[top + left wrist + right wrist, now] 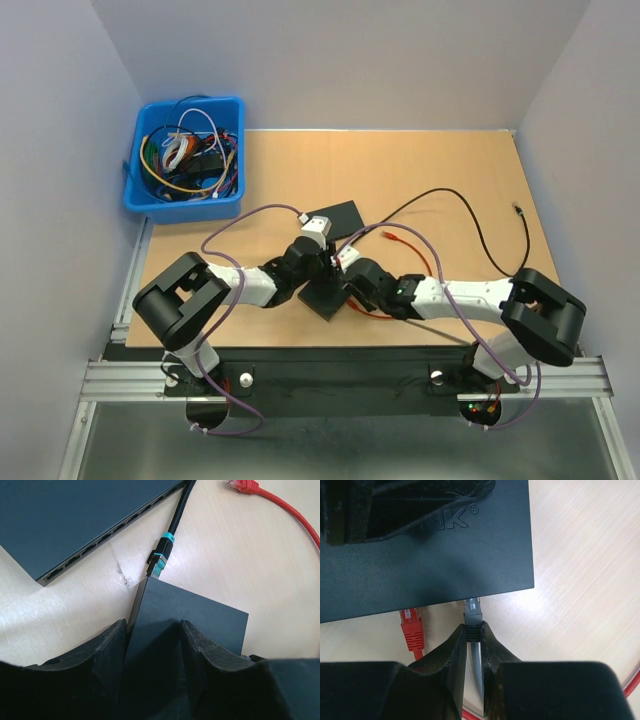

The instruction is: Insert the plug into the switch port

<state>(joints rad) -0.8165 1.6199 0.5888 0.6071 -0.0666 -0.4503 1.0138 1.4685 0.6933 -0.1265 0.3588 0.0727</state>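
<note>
A small black switch [325,296] lies near the table's front middle. My left gripper [153,625] is shut on its near end, with one finger at its left side and one over its top [200,645]. My right gripper [473,629] is shut on a grey plug [473,611]. The plug's tip meets the switch's [445,565] port edge, and how deep it sits is hidden. A red plug [411,625] sits in the port to its left. A black cable with a teal plug [160,562] enters the switch's far side.
A larger black switch [75,525] with a row of vent slots lies just beyond. A loose red cable end [243,486] and a black cable [480,235] lie on the wood. A blue bin [186,160] of cables stands at the back left.
</note>
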